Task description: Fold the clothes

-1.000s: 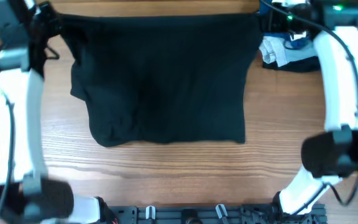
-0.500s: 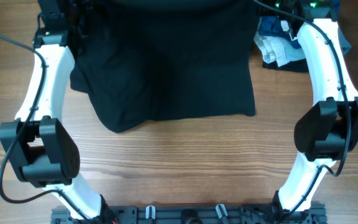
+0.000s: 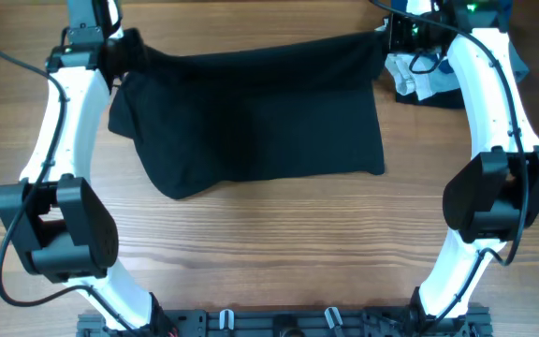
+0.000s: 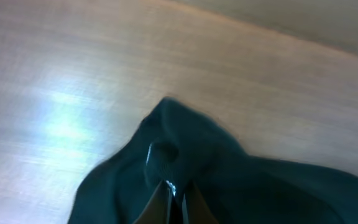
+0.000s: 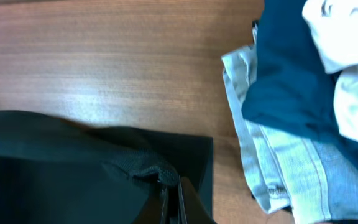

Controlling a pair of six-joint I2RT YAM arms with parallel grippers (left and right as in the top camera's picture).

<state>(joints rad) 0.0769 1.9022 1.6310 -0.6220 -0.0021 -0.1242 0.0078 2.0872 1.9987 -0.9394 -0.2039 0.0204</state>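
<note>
The black polo shirt [image 3: 251, 117] lies across the far half of the wooden table, its far edge lifted and stretched between both grippers. My left gripper [image 3: 120, 51] is shut on the shirt's far left corner; the left wrist view shows its fingers [image 4: 174, 198] pinching the dark fabric [image 4: 241, 180]. My right gripper [image 3: 382, 37] is shut on the far right corner; the right wrist view shows its fingers [image 5: 171, 190] clamped on a bunched fold of the shirt [image 5: 73, 162]. The near hem rests on the table. No collar or logo shows.
A pile of other garments [image 3: 419, 75] lies at the far right, right beside my right gripper: a navy garment [image 5: 291, 68] and pale blue-grey folded ones [image 5: 278, 162]. Bare wooden table [image 3: 269, 253] lies in front of the shirt.
Both grippers have pulled the shirt's far edge back toward the near side, so that edge now shows as a taut line. The near hem has stayed in place over the last half second.
</note>
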